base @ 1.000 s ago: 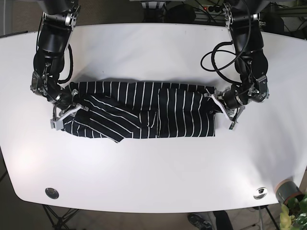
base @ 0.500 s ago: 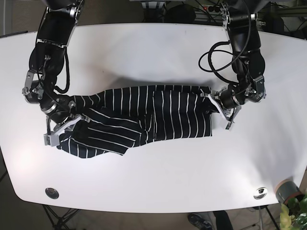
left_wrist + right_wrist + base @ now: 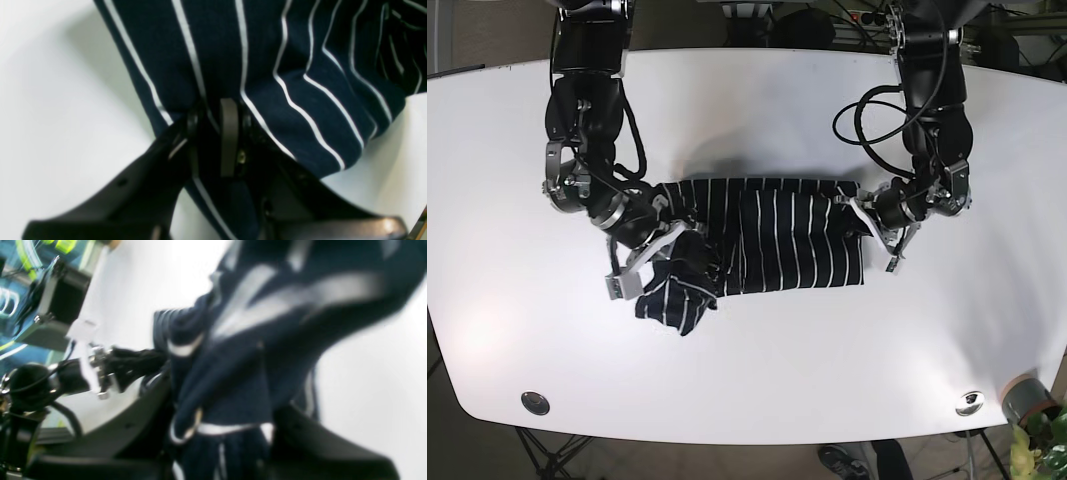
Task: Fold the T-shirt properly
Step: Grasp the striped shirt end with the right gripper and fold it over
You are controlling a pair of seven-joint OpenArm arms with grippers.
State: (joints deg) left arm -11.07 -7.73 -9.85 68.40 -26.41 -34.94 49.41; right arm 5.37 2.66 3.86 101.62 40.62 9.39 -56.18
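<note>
Soft striped cotton, the shirt sags limp between my grips, my left gripper clamped on one side edge and my right gripper pinching the bunched opposite end, so I judge hems the surest holds.

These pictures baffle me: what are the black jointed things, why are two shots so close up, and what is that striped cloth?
The black jointed things are two robot arms mounted at the far edge of a white table. The wide picture looks down from above. The two close-ups come from small cameras on each arm's wrist, looking along its pincer.

The cloth is a dark T-shirt with thin white stripes. The left gripper, on the right of the overhead picture, is shut on one end of it; its wrist view shows the fabric pinched between the fingers. The right gripper is shut on the other end, which is bunched up and partly lifted. That wrist view is blurred.
</note>
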